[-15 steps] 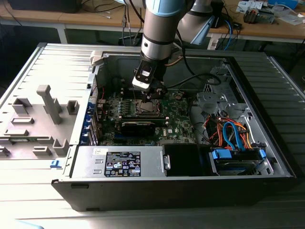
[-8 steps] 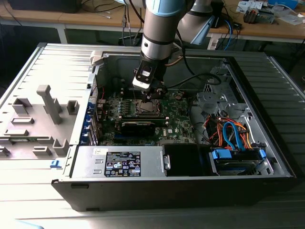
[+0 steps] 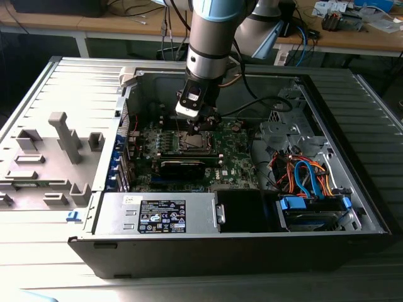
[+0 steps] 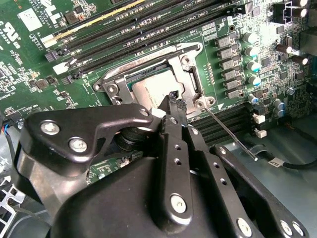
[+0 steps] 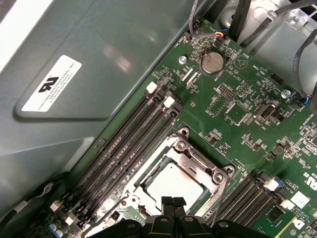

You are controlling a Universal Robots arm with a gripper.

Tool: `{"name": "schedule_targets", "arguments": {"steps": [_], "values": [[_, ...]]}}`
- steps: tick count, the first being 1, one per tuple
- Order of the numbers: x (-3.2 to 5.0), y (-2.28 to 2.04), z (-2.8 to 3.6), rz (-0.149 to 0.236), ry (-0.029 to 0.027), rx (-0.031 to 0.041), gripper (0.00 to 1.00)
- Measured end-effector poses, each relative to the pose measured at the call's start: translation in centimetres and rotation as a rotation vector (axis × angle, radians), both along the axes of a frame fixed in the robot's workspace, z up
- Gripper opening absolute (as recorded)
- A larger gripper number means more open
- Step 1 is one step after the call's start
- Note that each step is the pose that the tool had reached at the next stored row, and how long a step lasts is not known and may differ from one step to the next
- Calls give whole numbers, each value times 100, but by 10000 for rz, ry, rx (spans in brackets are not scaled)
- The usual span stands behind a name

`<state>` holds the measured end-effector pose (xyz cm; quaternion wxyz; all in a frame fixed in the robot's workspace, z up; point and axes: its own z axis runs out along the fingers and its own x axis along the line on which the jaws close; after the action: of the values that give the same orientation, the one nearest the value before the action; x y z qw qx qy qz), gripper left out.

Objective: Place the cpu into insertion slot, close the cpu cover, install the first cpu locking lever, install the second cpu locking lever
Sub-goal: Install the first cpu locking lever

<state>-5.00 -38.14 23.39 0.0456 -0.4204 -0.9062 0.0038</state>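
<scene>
Centrally in the exterior view, the arm drops from the upper edge into an open case and the gripper hangs just above the slot on the green board. In both wrist views the gripper has its fingertips pressed together with nothing seen between them, poised over one edge of the socket. The cpu sits in the slot, silvery face up, and the cover lies flat around it. A thin lever juts out from a socket corner, slanting away over the board; the gripper's black links hide the socket's near side in the second wrist view.

Long memory slots run just beside the socket. A coin cell sits well apart from it, near the board's far corner, and a grey case wall with a white label rises beyond the memory slots. In the exterior view a black card lies just below the slot, a power supply fills the lower middle of the case, and orange and blue cables crowd the exterior view's right. A grey panel with raised blocks lies at the exterior view's left. The case rests on a grey surface, with wooden desks along the upper edge
</scene>
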Motion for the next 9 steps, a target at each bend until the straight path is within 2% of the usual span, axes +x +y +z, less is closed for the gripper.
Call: {"name": "schedule_targets", "arguments": {"steps": [9], "values": [[0, 0, 0, 108, 0, 1, 11]]}}
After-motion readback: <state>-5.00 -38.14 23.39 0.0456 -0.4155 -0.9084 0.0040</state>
